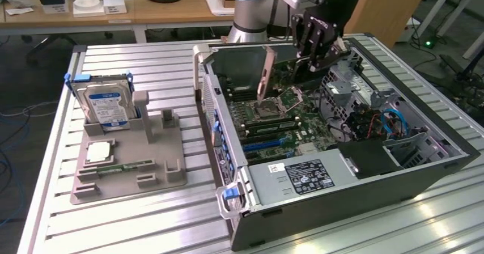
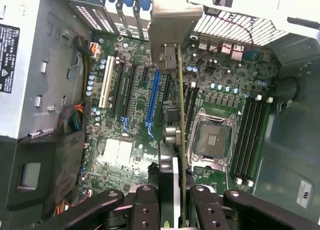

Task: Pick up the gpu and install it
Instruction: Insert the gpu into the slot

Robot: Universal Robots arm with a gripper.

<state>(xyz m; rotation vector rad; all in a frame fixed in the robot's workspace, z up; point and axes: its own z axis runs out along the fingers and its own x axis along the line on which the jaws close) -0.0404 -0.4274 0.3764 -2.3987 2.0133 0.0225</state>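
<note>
Over motherboard, end effector gripping gpu

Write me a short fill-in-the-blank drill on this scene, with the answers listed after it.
The hand is shut on the ____.
What it holds stands on edge over the green ____ in the open case.
The hard drive stands ____ in the grey holder.
Missing words: gpu; motherboard; upright.

We see the gpu edge-on in the wrist view, its faces hidden; its near end vanishes between the fingers of the gripper, themselves cut by the picture's edge.
</note>
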